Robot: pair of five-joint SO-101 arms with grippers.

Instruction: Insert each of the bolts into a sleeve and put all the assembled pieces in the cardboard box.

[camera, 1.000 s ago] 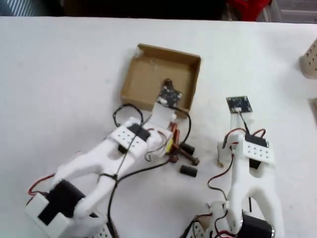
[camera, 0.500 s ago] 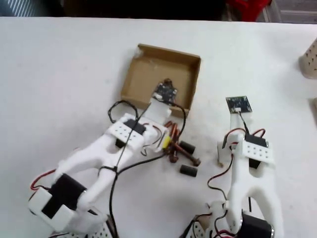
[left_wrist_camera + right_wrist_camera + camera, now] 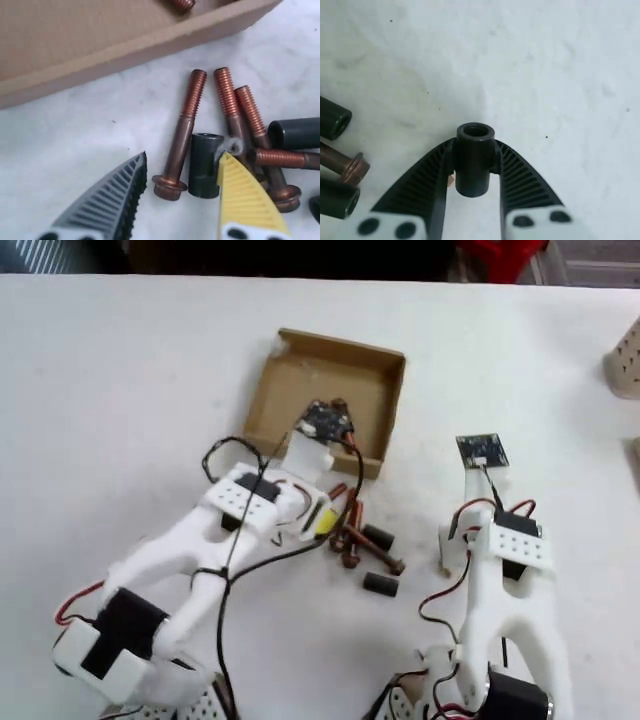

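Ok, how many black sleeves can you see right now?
4. One sleeve is clamped in the right gripper; one lies inside the open left gripper; two lie loose beside the bolts. The cardboard box may hide more.

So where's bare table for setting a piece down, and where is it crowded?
Bare table spreads left of the cardboard box, and more lies right of it, beyond the right gripper holding a sleeve. Crowded: the loose bolts and sleeves heaped by the box's near wall, under the open left gripper.
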